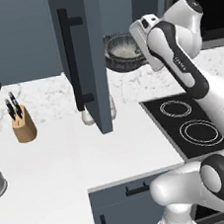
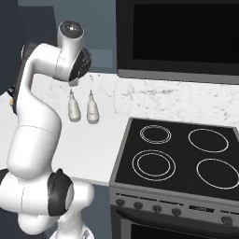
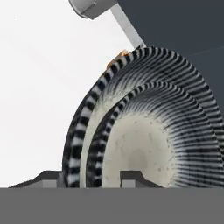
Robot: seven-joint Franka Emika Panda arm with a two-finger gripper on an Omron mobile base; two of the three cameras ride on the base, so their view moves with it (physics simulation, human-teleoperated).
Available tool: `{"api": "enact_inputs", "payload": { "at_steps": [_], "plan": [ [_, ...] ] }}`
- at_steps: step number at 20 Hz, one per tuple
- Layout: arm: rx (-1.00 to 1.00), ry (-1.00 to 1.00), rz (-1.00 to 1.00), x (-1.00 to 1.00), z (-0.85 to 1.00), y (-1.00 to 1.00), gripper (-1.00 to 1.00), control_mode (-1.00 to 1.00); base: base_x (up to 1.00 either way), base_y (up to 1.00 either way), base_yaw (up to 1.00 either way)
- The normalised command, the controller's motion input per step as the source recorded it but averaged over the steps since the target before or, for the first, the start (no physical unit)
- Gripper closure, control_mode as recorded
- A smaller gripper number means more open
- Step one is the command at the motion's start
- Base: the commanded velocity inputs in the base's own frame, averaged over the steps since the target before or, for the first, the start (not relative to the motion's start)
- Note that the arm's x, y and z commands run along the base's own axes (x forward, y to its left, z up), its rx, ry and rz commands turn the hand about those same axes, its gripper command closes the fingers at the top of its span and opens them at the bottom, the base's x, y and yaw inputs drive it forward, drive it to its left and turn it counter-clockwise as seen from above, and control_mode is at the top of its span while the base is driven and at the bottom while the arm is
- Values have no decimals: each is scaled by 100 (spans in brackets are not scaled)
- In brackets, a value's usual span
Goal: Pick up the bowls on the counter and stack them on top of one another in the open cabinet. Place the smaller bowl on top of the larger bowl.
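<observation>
The narrower dark grey ribbed bowl with a speckled pale inside (image 3: 144, 148) sits nested in the wider matching dark grey bowl (image 3: 83, 131), both held in the air, not yet in the open dark blue-grey wall cupboard (image 1: 98, 61), above the white marble-patterned table (image 1: 53, 141). The claw (image 3: 89, 177) straddles the rims of both bowls, apparently clamped on them; lifting the stack into the cupboard looks next.

This is a home kitchen: a marble counter (image 1: 64, 154), a black stovetop (image 2: 177, 154), a built-in oven (image 2: 179, 39), a knife block (image 1: 23, 126) and dark blue-grey drawers (image 1: 128, 204).
</observation>
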Motion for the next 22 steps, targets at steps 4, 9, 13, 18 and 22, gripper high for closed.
{"api": "enact_inputs", "payload": {
  "at_steps": [4,9,13,18,22],
  "plan": [
    [-5,0,-11,100,1,23,100,-100,0,0,0],
    [-6,-13,-9,43,15,18,100,-100,0,0,0],
    [-7,-23,-8,7,7,28,100,-100,0,0,0],
    [-2,-1,-10,78,-49,26,100,-100,0,0,0],
    [-1,-4,-6,63,-27,3,-100,-100,0,0,0]
  ]
}}
